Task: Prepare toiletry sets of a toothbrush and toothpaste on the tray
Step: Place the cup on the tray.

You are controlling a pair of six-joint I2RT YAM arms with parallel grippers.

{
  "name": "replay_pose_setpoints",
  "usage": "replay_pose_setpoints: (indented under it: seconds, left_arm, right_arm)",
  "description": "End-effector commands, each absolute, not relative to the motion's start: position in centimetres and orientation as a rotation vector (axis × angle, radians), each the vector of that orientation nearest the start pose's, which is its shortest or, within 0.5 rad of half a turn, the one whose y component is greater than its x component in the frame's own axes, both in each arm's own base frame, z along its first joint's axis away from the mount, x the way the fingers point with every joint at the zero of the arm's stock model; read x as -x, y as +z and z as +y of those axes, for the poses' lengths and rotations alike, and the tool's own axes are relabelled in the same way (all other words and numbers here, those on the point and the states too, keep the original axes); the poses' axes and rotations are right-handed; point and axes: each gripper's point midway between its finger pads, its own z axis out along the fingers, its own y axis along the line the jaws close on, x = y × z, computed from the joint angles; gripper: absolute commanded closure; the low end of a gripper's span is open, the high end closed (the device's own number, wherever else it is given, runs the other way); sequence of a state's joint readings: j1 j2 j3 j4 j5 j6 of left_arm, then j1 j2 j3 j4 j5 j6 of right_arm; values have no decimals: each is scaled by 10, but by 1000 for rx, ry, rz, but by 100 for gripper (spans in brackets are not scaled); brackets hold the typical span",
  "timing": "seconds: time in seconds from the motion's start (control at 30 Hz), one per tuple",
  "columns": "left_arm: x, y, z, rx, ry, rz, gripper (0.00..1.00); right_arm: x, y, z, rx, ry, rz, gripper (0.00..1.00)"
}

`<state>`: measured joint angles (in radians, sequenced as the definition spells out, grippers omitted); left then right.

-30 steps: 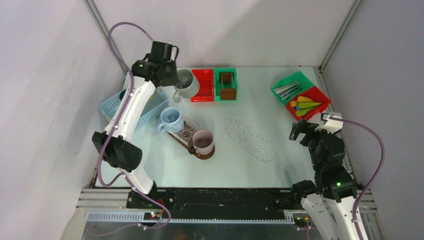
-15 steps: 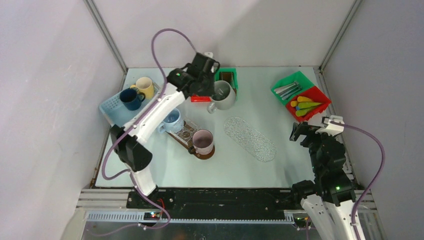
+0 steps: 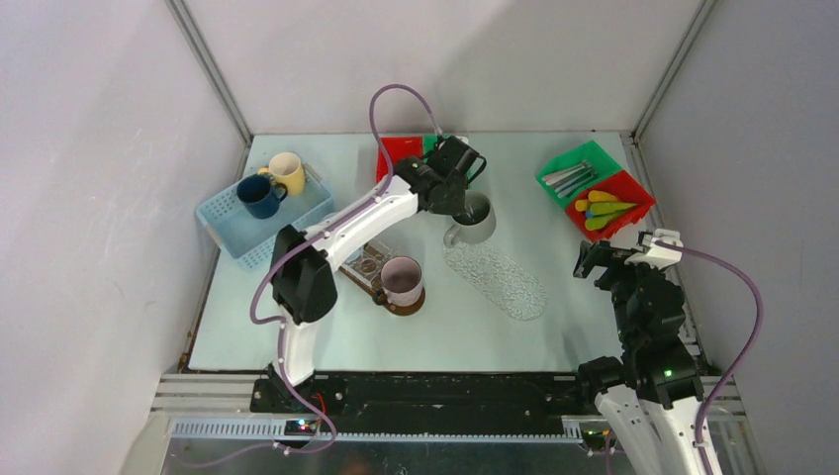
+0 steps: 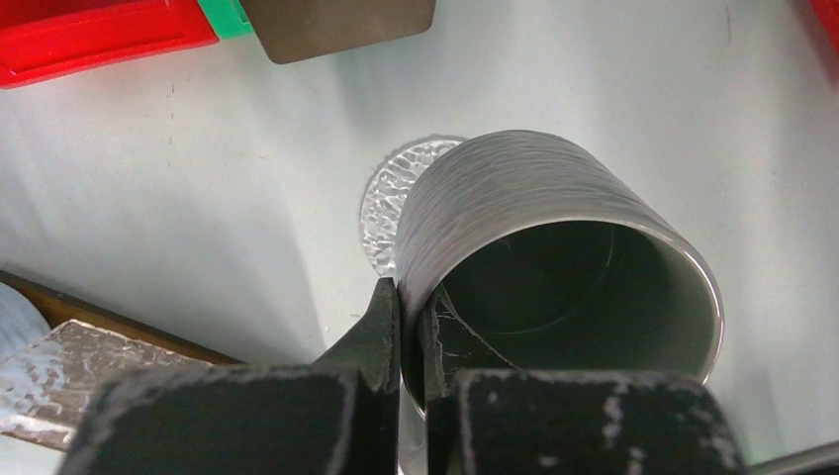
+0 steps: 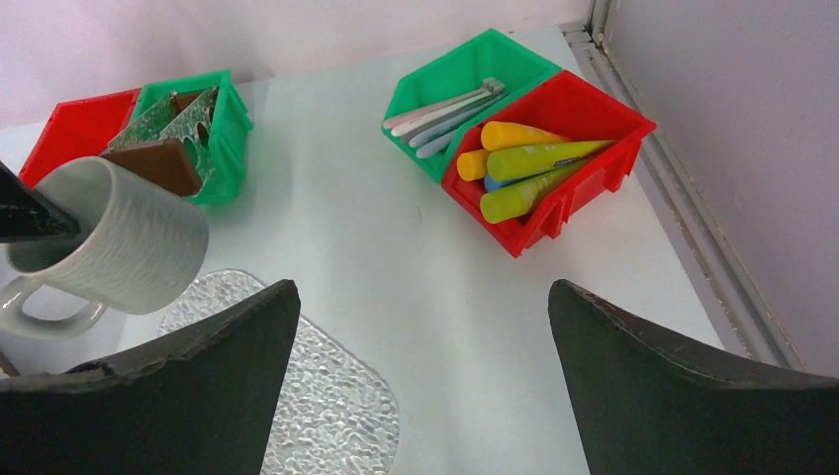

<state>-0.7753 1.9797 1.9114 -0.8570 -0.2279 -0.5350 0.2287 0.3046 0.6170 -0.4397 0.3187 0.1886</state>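
Your left arm [image 3: 366, 213] stretches far forward and inward from its base, elbow bent and wrist tipped downward. Your left pincer [image 4: 409, 297] is clamped tight on the wall of a grey mug [image 4: 514, 198], one finger inside the rim and one outside. Your right arm [image 3: 648, 317] is folded up close to its base. Your right pincer [image 5: 420, 297] gapes wide and holds nothing.

The pale table [image 3: 326, 336] carries a clear textured tray [image 3: 495, 274] near its middle, lying flat and slantwise. Just left of the tray lies a brown board [image 3: 366, 263], also slantwise. Well left of the tray, toward the far corner, sits a blue basket [image 3: 230, 233]. Beyond the tray, a red bin [image 3: 399, 150] and a green bin [image 5: 233, 139] stand side by side. Right of the tray and farther back, a second green bin [image 5: 465, 64] and a second red bin [image 5: 584, 178] stand joined near the table's edge.
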Motion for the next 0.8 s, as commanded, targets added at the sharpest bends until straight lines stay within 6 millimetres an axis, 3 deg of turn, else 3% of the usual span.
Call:
replay_pose_setpoints:
  seconds: [0.0, 0.37, 0.77]
  left_arm:
    - [-395, 203, -347, -69, -355, 2332, 100]
    - [-390, 146, -342, -141, -214, 2423, 100]
    - [-387, 112, -347, -210, -205, 2457, 100]
  right_arm:
    - [-225, 261, 1, -201, 33, 1640, 1]
    - [-225, 260, 1, -196, 30, 1636, 1]
    - [-226, 259, 2, -190, 31, 1638, 0]
